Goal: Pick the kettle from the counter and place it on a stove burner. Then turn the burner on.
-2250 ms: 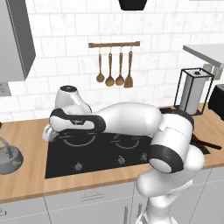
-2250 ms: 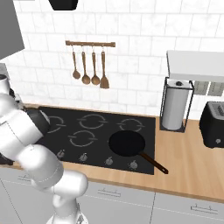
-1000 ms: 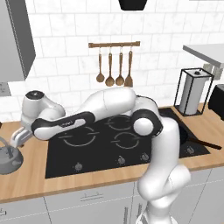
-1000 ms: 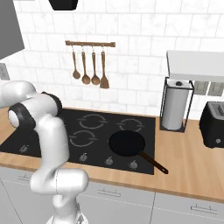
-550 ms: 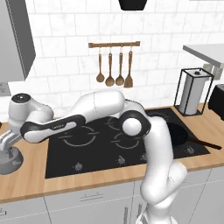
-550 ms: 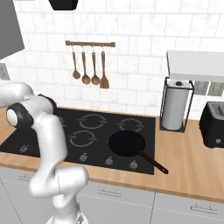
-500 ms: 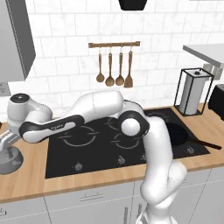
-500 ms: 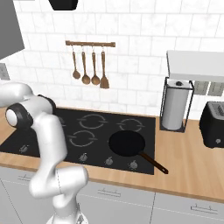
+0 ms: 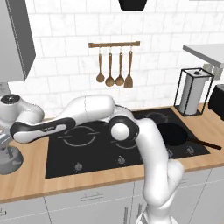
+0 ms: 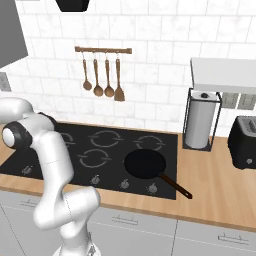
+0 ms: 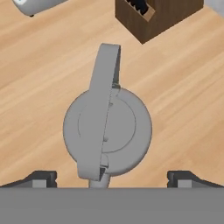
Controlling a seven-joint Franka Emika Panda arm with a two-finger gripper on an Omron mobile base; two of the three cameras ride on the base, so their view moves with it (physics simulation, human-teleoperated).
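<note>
On worktop [image 11: 39,87], light-brown wood with visible grain, left of cooktop: kettle [image 11: 107,131], small, squat, rounded, grey metal, seen from straight above in hand view. Stands upright; thin arched handle runs across lid from upper centre to lower left. Rests directly on wood, apart from neighbouring items. Same kettle partly visible at far left edge of left base view [image 9: 9,159], beside black glass.

Above kettle: tool [image 11: 112,177], jaws spread wide, holding nothing; dark fingertips [image 11: 41,178] set well to either side of kettle body, not touching it. White arm reaches from base leftward across cooktop in left base view.

Near kettle, toward top of hand view: dark-brown wooden block [image 11: 153,15], box-shaped, with dark slots; cut off by frame edge. Pale rounded object [image 11: 37,5] at upper left corner, kind unclear.

Right of kettle: flat black cooktop [image 9: 87,153] with grey ring outlines; largest broken-ring stove burner [image 9: 80,136] bare. Black frying pan [image 10: 146,164] on right front ring, handle pointing to front right.

On wall behind: wooden rail with four hanging utensils [image 10: 102,75]. Paper towel roll in wire holder [image 10: 200,125] at right of cooktop; black toaster [image 10: 244,142] beyond it.
</note>
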